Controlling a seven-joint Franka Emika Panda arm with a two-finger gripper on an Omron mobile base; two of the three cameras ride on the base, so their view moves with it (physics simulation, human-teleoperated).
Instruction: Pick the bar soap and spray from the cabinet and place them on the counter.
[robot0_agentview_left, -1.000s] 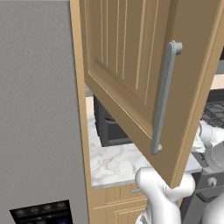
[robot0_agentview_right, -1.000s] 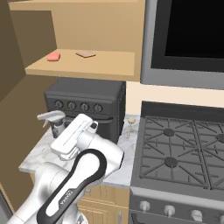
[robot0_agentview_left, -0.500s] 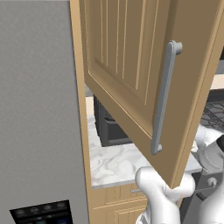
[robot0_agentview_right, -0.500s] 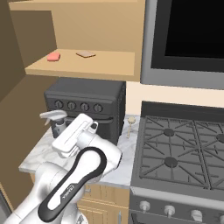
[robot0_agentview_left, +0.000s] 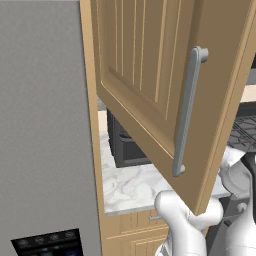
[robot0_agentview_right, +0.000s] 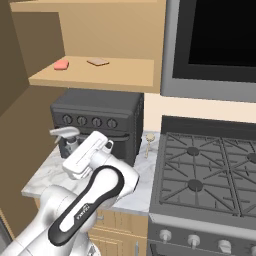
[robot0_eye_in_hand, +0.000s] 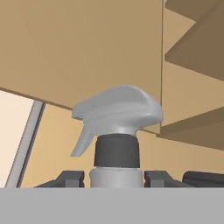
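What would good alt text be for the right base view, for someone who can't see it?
A white robot arm holds a grey-topped spray bottle in its gripper over the white marble counter, in front of a dark countertop oven. Above, a pink bar soap lies on the open cabinet shelf; a stove sits right.

No text, label, brand or number can be read anywhere, except the name FRANKA on the robot arm's black band.

**Flat, even rendered light, sharp throughout**

All three views are bright and evenly lit, with no glare and no blur. Soft shade lies under the cabinet shelf (robot0_agentview_right: 95, 75) at upper left of the right base view. The microwave window (robot0_agentview_right: 220, 35) at upper right renders pure black. Edges look slightly jagged, without distortion.
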